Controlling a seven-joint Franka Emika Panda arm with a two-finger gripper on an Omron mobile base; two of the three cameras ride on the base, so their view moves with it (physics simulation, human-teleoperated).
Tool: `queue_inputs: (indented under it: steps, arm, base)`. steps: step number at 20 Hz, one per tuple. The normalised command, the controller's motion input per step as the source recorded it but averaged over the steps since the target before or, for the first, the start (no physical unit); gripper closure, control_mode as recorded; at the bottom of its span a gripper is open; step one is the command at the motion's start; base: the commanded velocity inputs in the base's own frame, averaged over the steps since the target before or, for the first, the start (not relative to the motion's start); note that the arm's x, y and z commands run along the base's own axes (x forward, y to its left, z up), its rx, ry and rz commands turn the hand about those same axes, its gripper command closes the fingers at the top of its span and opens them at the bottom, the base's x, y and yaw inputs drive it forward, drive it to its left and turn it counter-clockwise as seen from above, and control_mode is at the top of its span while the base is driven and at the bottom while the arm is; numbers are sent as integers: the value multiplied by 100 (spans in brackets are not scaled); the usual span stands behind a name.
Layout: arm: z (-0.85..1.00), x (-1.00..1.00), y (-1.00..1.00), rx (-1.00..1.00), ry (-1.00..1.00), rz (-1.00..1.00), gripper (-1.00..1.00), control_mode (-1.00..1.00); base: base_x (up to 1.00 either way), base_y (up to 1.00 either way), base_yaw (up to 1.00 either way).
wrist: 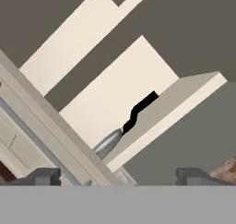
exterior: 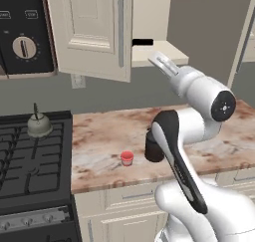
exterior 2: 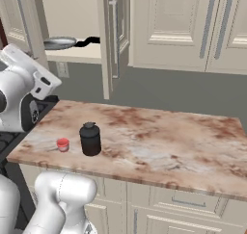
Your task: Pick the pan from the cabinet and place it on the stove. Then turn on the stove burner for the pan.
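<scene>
Claw [wrist: 118,174] spread wide, empty, tilted up toward open cabinet [exterior 2: 113,35]. Pan [exterior 2: 59,43] rests on shelf, upper left of right base view, black handle outward for grasping. Stove [exterior: 30,161] lower left.

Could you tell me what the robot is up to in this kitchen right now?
The arm is raised toward the open cabinet, with its gripper open and empty, pointed at the pan. The pan rests on the cabinet shelf, handle pointing right. The stove to the left holds a small kettle on its back grate. A dark jar and a red cup stand on the counter.
</scene>
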Motion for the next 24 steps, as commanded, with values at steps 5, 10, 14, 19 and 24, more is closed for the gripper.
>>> queue_inputs:
  steps: [5, 10, 14, 19, 24]
  arm:
    - [0, 16, -1, 15, 4, 13, -100, -100]
    - [5, 5, -1, 11, 1, 8, -100, -100]
    - [9, 17, -16, 14, 3, 9, -100, -100]
    - [4, 26, -11, 12, 5, 10, -100, -100]
    - [0, 27, -5, 10, 4, 11, -100, -100]
  base:
    - [0, 0, 0]
    - [0, 0, 0]
    - [0, 0, 0]
    - [0, 0, 0]
    - [0, 0, 0]
